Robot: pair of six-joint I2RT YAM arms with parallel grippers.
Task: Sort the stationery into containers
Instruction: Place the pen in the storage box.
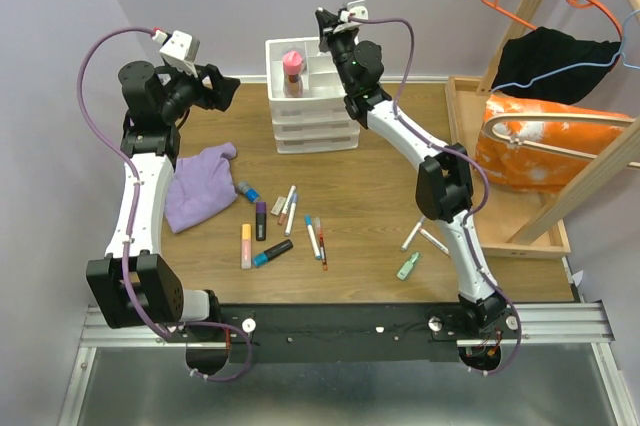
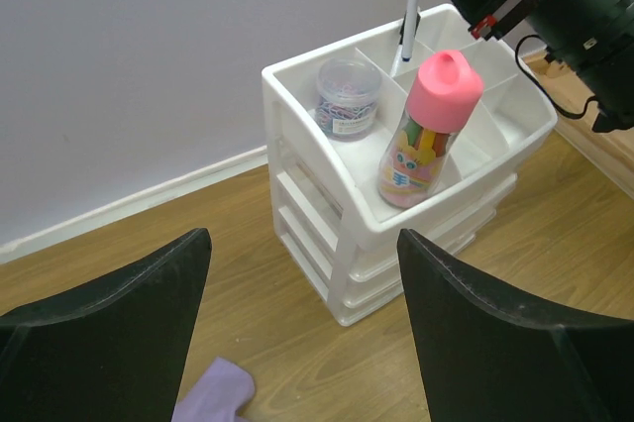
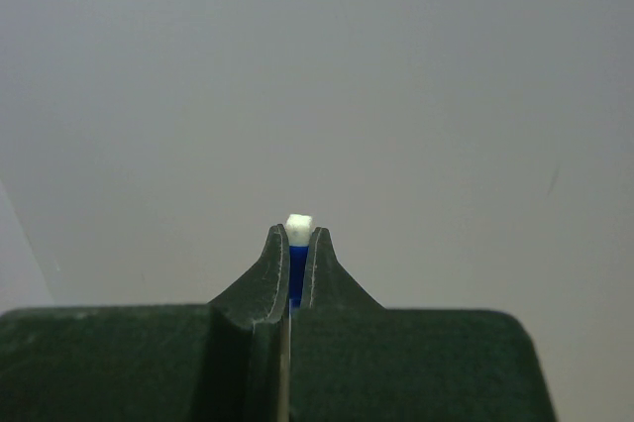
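above the table, right pincer grips pen.

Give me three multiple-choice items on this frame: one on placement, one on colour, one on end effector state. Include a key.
1. Where is the pink-capped bottle?
A. On the purple cloth
B. In a top compartment of the white organiser
C. In the wooden tray

2. What colours is the pen in the right end effector?
A. Orange and black
B. Green
C. Blue and white

3. What state is the left end effector in?
A. Open, holding nothing
B. Shut on a marker
C. Shut on the cloth

Key:
1 B: the left wrist view shows the bottle standing upright in a front compartment.
2 C: the left wrist view shows a white barrel with a blue end, and the right wrist view shows blue and white between the shut fingers.
3 A: its fingers stand wide apart with only table top, organiser and a bit of purple cloth between them.
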